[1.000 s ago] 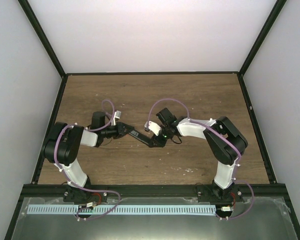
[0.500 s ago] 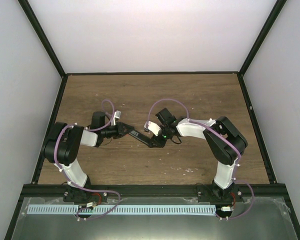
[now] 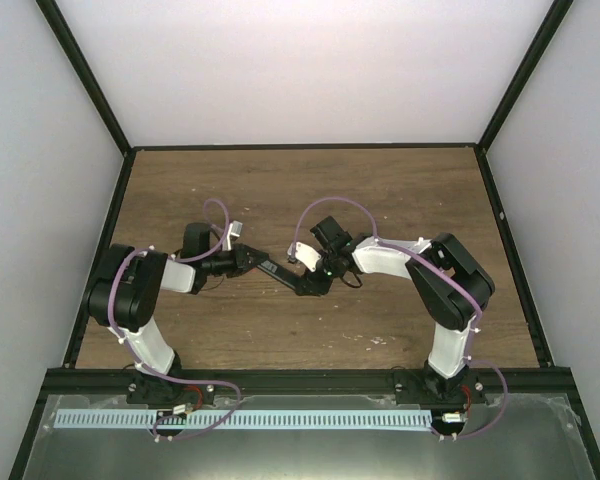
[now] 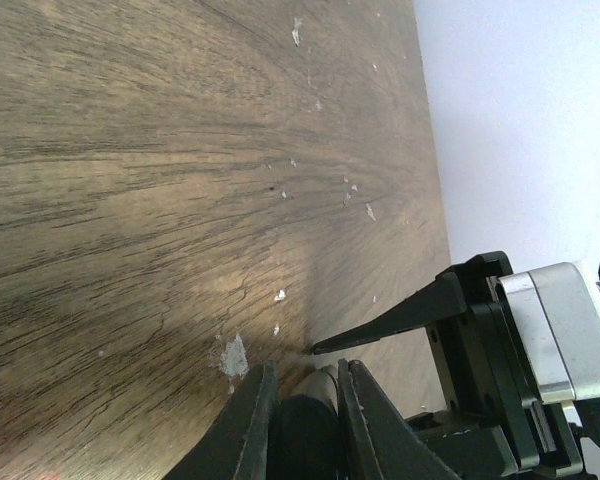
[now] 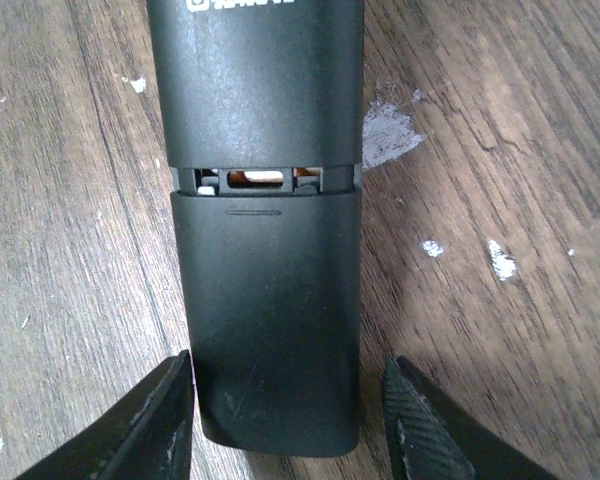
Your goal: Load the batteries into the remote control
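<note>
The black remote control (image 3: 280,272) lies back-up on the wooden table between my two grippers. My left gripper (image 3: 252,260) is shut on its left end; in the left wrist view the fingers (image 4: 255,425) clamp the dark remote (image 4: 305,435). In the right wrist view the remote (image 5: 265,330) shows its battery cover slid partly along, with a narrow gap (image 5: 260,178) at the seam. My right gripper (image 5: 285,430) is open, with one finger on each side of the remote's near end; it also shows in the top view (image 3: 315,280). The green and purple batteries are out of view.
The wooden table (image 3: 380,190) has small white scuff marks (image 5: 385,130). Black frame rails (image 3: 505,230) and white walls border it on three sides. A metal ledge with a white ruler strip (image 3: 240,420) runs along the near edge.
My right gripper has opened slightly wider at the remote's right end. The left arm and the remote have stayed in place.
</note>
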{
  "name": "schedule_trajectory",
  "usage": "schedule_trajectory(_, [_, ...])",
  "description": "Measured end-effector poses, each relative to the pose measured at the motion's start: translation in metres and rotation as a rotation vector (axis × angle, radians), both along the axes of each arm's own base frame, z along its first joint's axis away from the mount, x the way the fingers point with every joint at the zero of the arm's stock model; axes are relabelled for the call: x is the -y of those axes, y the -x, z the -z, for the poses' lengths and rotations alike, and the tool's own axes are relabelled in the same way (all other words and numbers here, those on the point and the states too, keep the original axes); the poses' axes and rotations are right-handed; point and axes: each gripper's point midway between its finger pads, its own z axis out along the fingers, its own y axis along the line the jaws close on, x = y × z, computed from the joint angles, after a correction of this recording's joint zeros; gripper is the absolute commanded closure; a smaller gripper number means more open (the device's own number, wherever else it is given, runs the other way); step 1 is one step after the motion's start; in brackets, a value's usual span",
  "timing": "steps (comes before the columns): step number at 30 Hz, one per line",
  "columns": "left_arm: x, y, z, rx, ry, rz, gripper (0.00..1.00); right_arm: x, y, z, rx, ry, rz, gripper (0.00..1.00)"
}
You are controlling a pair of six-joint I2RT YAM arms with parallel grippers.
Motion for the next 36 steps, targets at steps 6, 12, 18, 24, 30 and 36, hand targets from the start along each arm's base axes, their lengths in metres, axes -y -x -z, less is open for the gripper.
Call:
schedule_trajectory(6, [0.000, 0.000, 0.000, 0.000, 0.000, 0.002, 1.00, -0.001, 0.000, -0.004, 0.010, -0.011, -0.009, 0.46])
schedule_trajectory(12, [0.000, 0.000, -0.001, 0.005, -0.006, 0.005, 1.00, -0.003, -0.002, -0.016, 0.036, -0.032, -0.016, 0.49])
schedule_trajectory(18, [0.000, 0.000, -0.001, 0.008, -0.009, 0.006, 1.00, -0.004, -0.002, -0.022, 0.049, -0.042, -0.021, 0.60])
schedule_trajectory(24, [0.000, 0.000, -0.001, 0.008, -0.009, 0.006, 1.00, -0.005, -0.002, -0.017, 0.033, -0.039, -0.022, 0.67])
schedule_trajectory(30, [0.000, 0.000, -0.001, 0.008, -0.009, 0.006, 1.00, -0.005, -0.001, -0.010, 0.018, -0.030, -0.021, 0.70])
schedule_trajectory(36, [-0.001, 0.000, -0.002, 0.009, -0.009, 0.003, 1.00, -0.008, -0.004, -0.011, 0.018, -0.036, -0.023, 0.74])
